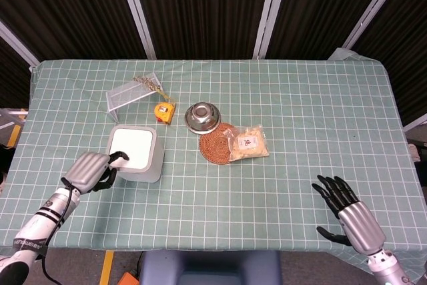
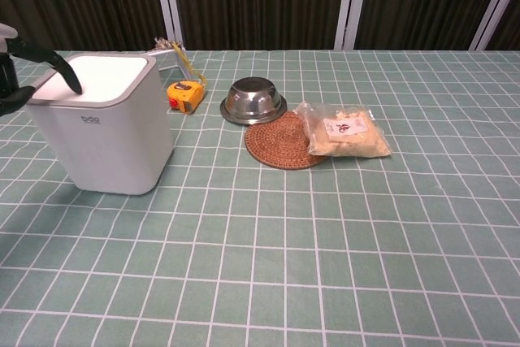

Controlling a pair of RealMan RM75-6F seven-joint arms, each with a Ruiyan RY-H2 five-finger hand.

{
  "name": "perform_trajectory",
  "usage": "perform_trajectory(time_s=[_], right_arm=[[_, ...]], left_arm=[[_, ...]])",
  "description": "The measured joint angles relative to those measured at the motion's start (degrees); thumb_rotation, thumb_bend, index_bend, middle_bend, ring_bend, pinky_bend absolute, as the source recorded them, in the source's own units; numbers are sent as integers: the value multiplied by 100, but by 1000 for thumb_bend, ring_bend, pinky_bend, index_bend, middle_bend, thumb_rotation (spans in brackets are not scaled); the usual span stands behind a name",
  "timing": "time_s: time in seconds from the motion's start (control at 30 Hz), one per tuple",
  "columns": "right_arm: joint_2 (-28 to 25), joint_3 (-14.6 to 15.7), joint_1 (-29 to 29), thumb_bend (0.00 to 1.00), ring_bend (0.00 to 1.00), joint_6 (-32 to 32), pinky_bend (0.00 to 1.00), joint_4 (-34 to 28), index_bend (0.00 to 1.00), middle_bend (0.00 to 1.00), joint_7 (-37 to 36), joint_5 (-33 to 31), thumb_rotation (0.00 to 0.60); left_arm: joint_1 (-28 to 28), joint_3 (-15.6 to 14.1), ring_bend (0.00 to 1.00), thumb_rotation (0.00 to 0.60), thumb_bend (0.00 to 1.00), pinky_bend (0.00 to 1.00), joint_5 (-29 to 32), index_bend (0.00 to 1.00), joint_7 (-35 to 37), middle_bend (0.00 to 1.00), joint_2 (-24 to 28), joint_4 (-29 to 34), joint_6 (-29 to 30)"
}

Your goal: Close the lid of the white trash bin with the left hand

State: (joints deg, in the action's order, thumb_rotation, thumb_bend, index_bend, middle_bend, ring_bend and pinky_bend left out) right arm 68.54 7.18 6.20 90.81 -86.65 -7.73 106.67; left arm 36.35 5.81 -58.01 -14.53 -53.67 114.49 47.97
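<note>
Lid [image 1: 131, 147] looks flat on the white trash bin [image 2: 114, 148], my left hand [image 1: 93, 170] curled, fingertip on it; next I'd just lift off.

Green checked tablecloth [image 1: 280, 98], dark slatted wall [image 1: 200, 5]

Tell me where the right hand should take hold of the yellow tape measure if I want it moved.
Grip the tape measure by its opposite side edges, coming down from above. It seems to lie flat, so the side edges are exposed, and the steel bowl to its right and the wire rack behind leave more room overhead. The right hand lies far off, open.
</note>
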Motion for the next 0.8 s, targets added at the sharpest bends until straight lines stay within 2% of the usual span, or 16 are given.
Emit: perform_trajectory(time_s=[0.13, 0.17, 0.23, 0.27, 0.33, 0.37, 0.4, 0.47, 0.6, 0.7, 0.8], right_arm=[[-22, 9, -13, 264, 0, 16, 0, -12, 0, 0, -13, 6, 600], [-26, 11, -16, 264, 0, 19, 0, -12, 0, 0, -14, 7, 600], [-32, 18, -20, 264, 0, 16, 0, -15, 0, 0, -8, 10, 600], [-32, 20, -21, 264, 0, 12, 0, -16, 0, 0, -3, 11, 600], [-25, 24, -21, 264, 0, -5, 0, -14, 0, 0, 19, 15, 600], [-20, 25, -20, 264, 0, -16, 0, -11, 0, 0, 31, 14, 600], [-10, 28, -19, 264, 0, -36, 0, -10, 0, 0, 46, 12, 600], [9, 32, -14, 264, 0, -69, 0, -8, 0, 0, 81, 12, 600], [72, 34, -3, 264, 0, -141, 0, 8, 0, 0, 183, 8, 600], [109, 33, 7, 264, 0, -203, 0, -13, 0, 0, 210, -18, 600], [146, 28, 12, 264, 0, -252, 0, 10, 0, 0, 301, -42, 600]], left_arm=[[-306, 24, 999, 600, 614, 1000, -684, 93, 309, 975, -28, 80, 650], [-442, 10, 979, 600, 598, 1000, -1015, 81, 442, 925, -36, 88, 928], [-680, -43, 832, 600, 573, 954, -1604, 60, 668, 742, -54, 55, 1411], [-859, -99, 634, 600, 554, 802, -2047, 52, 831, 574, -75, -7, 1785], [-1167, -216, 267, 600, 512, 367, -2742, 47, 1047, 292, -123, -181, 2421], [-1397, -309, 114, 600, 490, 162, -3190, 47, 1160, 152, -175, -365, 2877], [-1582, -375, 19, 600, 471, 30, -3494, 47, 1224, 49, -233, -542, 3229], [-2018, -505, 0, 600, 453, 0, -4019, 49, 1320, 0, -454, -1095, 4056], [-2763, -741, 0, 600, 428, 0, -4367, 54, 1474, 0, -1101, -2431, 5242], [-3126, -938, 0, 600, 427, 0, -4542, 50, 1619, 0, -1381, -3244, 5550], [-3293, -1057, 0, 600, 428, 0, -4567, 50, 1707, 0, -1439, -3505, 5496]])
